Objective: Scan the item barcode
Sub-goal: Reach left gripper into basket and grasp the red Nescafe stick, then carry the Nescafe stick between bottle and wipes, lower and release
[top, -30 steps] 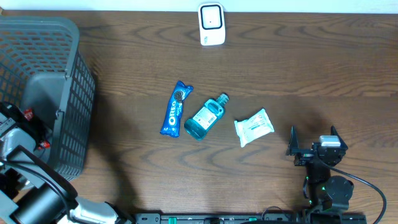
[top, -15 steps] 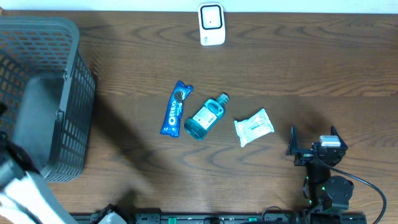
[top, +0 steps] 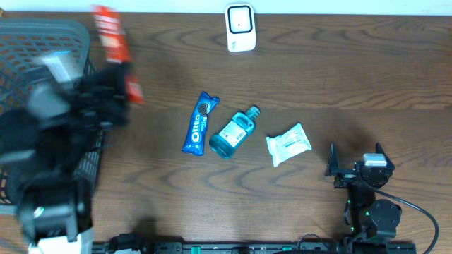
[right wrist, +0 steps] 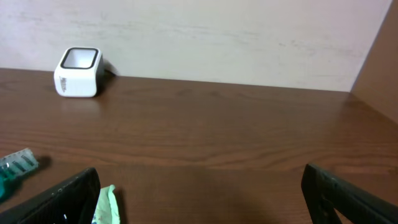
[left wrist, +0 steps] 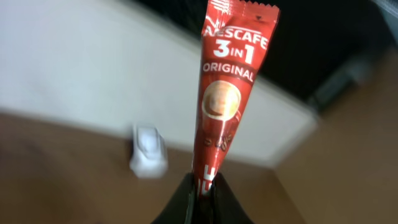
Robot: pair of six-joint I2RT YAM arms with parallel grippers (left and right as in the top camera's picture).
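Your left gripper [left wrist: 202, 186] is clamped on the bottom end of the red coffee sachet [left wrist: 229, 93], up beside the basket [top: 28, 32] at left, probably leaving its faces free for the far scanner [top: 240, 27], while your right gripper [right wrist: 202, 186] sits open, near right.

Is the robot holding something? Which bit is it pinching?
The left gripper pinches the red Nescafe sachet by its lower end; the right gripper is open, holding nothing.

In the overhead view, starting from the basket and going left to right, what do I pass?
red coffee sachet → blue cookie pack → blue bottle → white packet → right gripper
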